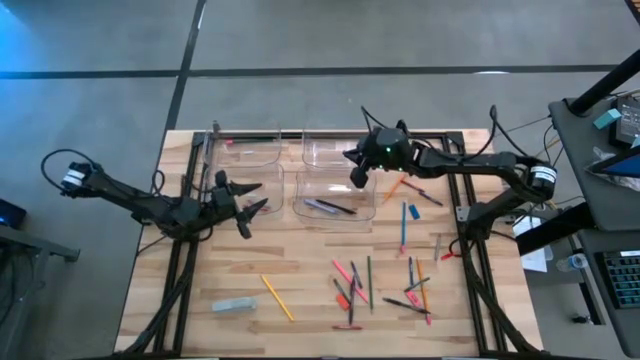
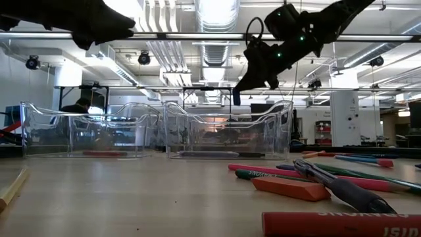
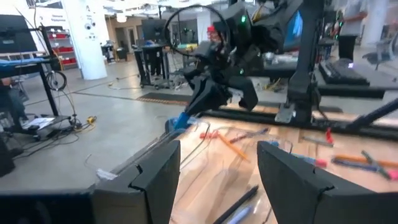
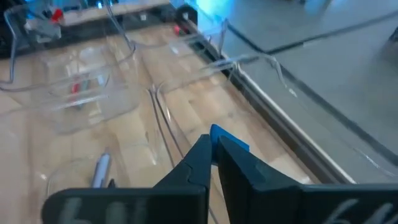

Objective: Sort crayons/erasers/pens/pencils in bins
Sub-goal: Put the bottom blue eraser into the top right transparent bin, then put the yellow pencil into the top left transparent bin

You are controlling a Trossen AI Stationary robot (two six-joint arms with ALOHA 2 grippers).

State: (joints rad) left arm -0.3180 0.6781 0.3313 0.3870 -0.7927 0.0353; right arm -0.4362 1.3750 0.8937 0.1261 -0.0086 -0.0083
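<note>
Carrying a small blue eraser [image 4: 227,138] above the bins, the right pincer [image 4: 212,158] is clamped on it.

Held high over the four clear bins [image 1: 335,196], the eraser seems bound for the back right bin, judging by the pincer's position. The front right bin holds a dark pen and a pale one; a dozen or so sticks, hard to count, lie on the worktop [image 1: 300,290]. The left pincer [image 1: 250,206] waits, fingers apart, beside the left bins.

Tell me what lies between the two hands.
In the high view, only clear bins sit between the left hand and right hand, which pinches a small blue piece.
</note>
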